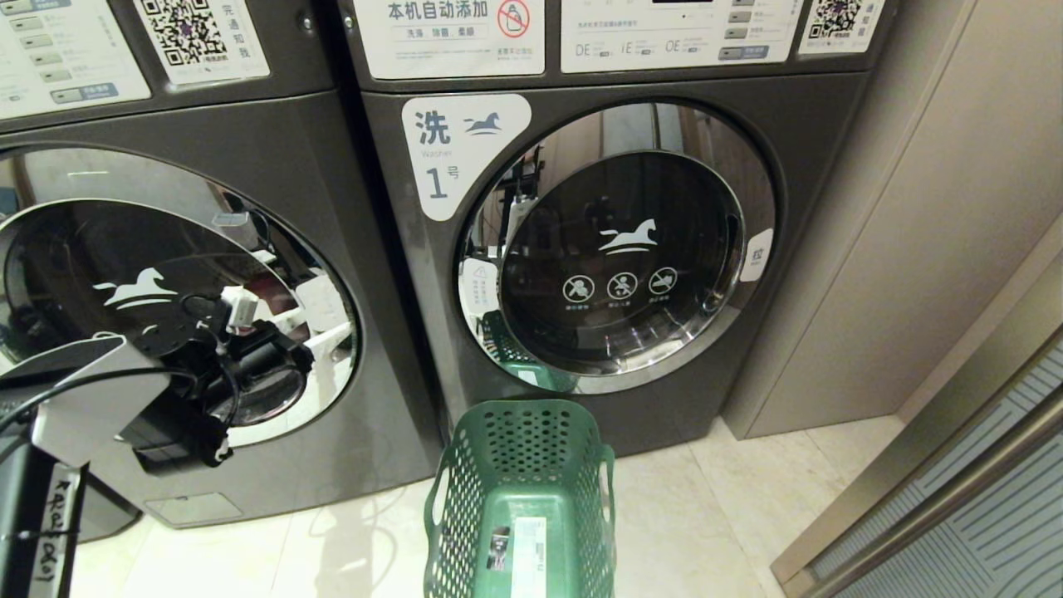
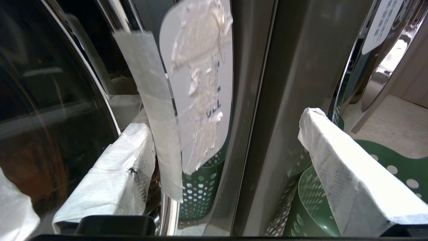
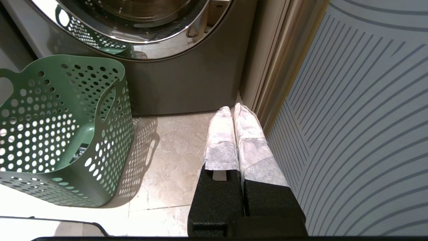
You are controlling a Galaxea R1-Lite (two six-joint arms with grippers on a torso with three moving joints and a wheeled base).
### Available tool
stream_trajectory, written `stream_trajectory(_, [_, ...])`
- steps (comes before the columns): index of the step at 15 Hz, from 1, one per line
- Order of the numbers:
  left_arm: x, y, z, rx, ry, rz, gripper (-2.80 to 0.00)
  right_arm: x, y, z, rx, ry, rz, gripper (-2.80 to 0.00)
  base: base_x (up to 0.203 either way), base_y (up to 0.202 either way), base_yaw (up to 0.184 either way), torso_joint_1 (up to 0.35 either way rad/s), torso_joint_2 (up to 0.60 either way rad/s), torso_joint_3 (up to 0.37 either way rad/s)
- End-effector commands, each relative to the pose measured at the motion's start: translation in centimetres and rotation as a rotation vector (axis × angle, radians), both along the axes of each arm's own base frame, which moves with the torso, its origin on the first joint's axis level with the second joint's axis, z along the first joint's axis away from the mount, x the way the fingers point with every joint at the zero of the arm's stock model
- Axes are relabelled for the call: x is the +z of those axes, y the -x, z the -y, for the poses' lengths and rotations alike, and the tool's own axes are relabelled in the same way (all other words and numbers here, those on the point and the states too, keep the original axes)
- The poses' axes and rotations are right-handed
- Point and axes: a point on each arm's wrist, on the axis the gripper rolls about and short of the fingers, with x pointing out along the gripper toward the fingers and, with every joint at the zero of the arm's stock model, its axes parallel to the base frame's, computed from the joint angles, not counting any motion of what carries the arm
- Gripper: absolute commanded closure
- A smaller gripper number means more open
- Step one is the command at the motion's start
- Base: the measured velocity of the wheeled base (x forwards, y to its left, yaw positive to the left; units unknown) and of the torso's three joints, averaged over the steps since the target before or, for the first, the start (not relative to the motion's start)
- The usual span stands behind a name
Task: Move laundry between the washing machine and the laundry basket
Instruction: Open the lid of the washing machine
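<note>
The washing machine [image 1: 274,124] is the dark grey front-loader at the left, and its chrome-ringed glass door [image 1: 100,274] is shut. My left arm [image 1: 178,399] reaches up in front of the door's right edge. My left gripper [image 2: 225,120] is open with nothing between its white-wrapped fingers [image 2: 113,174]. It faces a taped white sticker [image 2: 200,83] on the door rim and the seam between the two machines. The green laundry basket [image 1: 519,448] stands on the floor below the right-hand machine, with only a white sticker showing on its floor. My right gripper [image 3: 232,108] hangs shut over the tiles beside the basket [image 3: 67,110]. The laundry is out of view.
The like machine labelled 1 [image 1: 631,249] stands at the right with its door shut. A beige wall panel [image 1: 913,249] and a striped panel [image 3: 351,117] close off the right side. Pale floor tiles [image 3: 167,157] lie between basket and right gripper.
</note>
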Motion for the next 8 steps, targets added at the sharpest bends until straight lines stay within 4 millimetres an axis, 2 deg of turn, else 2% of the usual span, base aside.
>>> stream_trajectory(1, [-0.38,-0.01,0.0,-0.013,-0.002,-0.003,-2.8,0.0,-0.01,0.0,0.0,0.001,-0.001,0.0,0.0,0.0,0.0,0.0,0.0,0.0])
stream_trajectory(8, [-0.44,0.17,0.18,-0.112,-0.032,0.008,-2.8,0.0,-0.01,0.0,0.0,0.001,-0.001,0.0,0.0,0.0,0.0,0.0,0.0,0.0])
